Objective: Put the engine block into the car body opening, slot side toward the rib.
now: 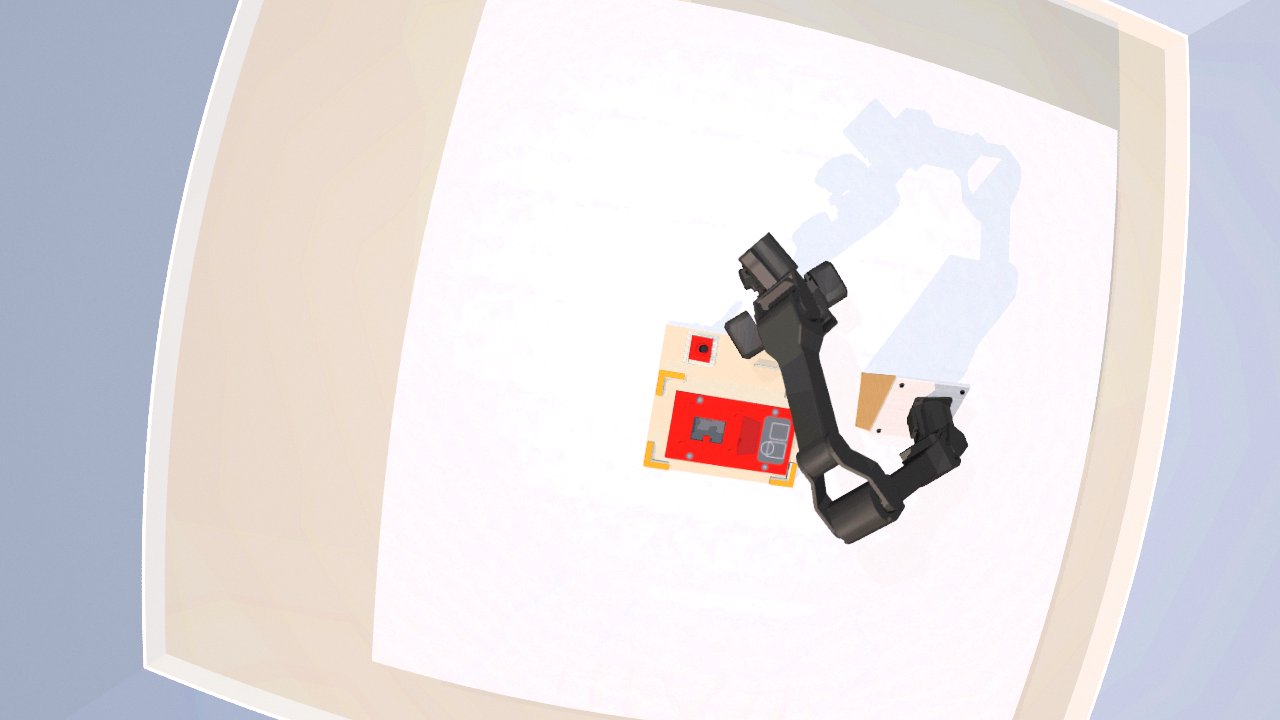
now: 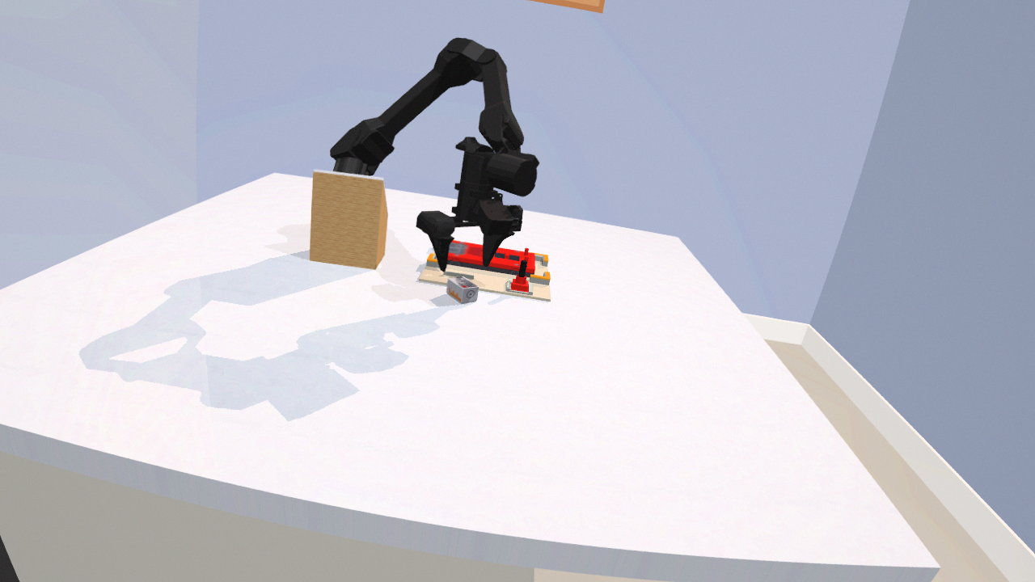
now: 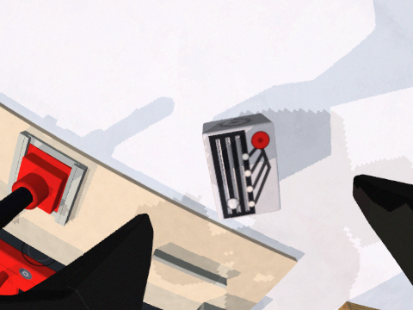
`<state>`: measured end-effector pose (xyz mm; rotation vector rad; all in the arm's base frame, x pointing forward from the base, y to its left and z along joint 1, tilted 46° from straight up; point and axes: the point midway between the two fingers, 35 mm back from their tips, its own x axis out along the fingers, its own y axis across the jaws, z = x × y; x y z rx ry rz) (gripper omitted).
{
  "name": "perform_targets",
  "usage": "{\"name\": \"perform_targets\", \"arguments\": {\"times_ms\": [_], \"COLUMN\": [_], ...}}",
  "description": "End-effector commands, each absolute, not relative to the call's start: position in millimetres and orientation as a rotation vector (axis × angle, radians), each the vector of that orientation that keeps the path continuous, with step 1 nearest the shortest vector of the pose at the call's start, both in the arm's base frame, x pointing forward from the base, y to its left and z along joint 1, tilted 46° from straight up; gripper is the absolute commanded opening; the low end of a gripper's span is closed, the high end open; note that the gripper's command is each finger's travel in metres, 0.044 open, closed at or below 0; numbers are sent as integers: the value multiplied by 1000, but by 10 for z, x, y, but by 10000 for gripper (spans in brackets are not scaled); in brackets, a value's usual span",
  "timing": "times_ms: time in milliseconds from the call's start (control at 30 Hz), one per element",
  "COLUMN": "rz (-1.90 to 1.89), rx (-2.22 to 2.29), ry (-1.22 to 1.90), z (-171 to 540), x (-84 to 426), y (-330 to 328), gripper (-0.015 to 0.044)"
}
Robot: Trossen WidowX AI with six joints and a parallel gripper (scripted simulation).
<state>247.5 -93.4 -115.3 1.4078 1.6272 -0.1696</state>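
The grey engine block [image 2: 462, 289] [image 3: 241, 168] lies on the table just beside the board's edge. Its face with long dark slots and a red round cap is up in the wrist view; the arm hides it in the top view. My gripper [image 2: 465, 267] [image 3: 254, 206] is wide open and empty, pointing down, with its fingertips above and to either side of the block. The red car body [image 1: 729, 454] [image 2: 471, 256] sits in the board's orange corner brackets. Its dark opening [image 1: 707, 430] shows a small notch shape; it lies outside the wrist view.
The tan board [image 1: 661, 419] [image 3: 194, 232] carries a red part with an upright black post [image 1: 701, 348] [image 2: 520, 282] [image 3: 47, 181] close to the left finger. A low grey strip [image 3: 189, 267] lies on the board. The wooden arm base [image 2: 345, 221] stands nearby.
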Motion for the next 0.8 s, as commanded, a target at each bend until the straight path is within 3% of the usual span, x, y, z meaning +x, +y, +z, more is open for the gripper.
{"name": "perform_targets", "arguments": {"times_ms": [0, 667, 767], "rz": [-172, -170, -170], "rx": [1415, 1417, 1417], "ry": [1622, 1622, 1622], "z": [-1232, -1427, -1427], "x": [2491, 2520, 2520], "y": [-865, -676, -676], "gripper": [440, 440, 361]}}
